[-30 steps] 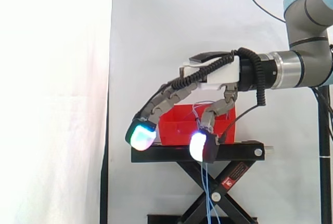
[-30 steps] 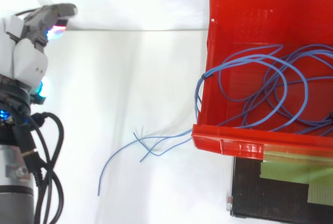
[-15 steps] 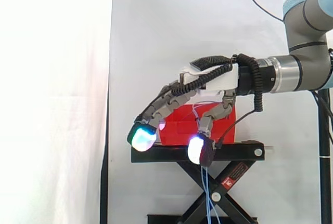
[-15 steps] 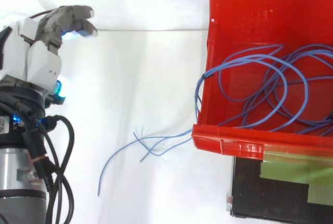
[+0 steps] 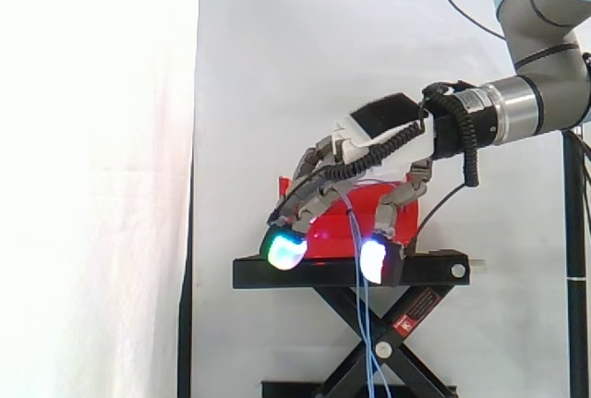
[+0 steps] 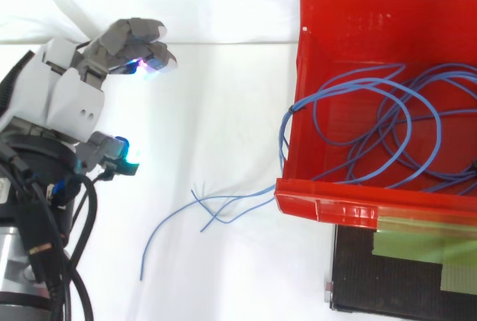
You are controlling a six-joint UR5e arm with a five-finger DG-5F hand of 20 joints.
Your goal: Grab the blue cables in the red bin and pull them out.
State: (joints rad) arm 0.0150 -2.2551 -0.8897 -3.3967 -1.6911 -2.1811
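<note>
The red bin (image 6: 322,209) holds a loose tangle of thin blue cables (image 6: 387,124). Some strands run over the bin's left wall, and their free ends (image 6: 216,213) trail out past the rim. In the side view these strands (image 5: 362,324) hang down in front of the stand. My hand (image 6: 71,105) is left of the bin and apart from it, open, with relaxed fingers reaching toward the bin. In the side view the hand (image 5: 369,130) tilts downward in front of the bin, its glowing fingertips (image 5: 286,251) at the level of the stand's top. It holds nothing.
The bin sits on a black scissor stand (image 5: 434,269) before a white curtain. A black platform edge (image 6: 402,284) shows below the bin in the top view. The arm enters from the right in the side view.
The hand has moved toward the bin and tipped its fingers downward. The cables and bin have not moved.
</note>
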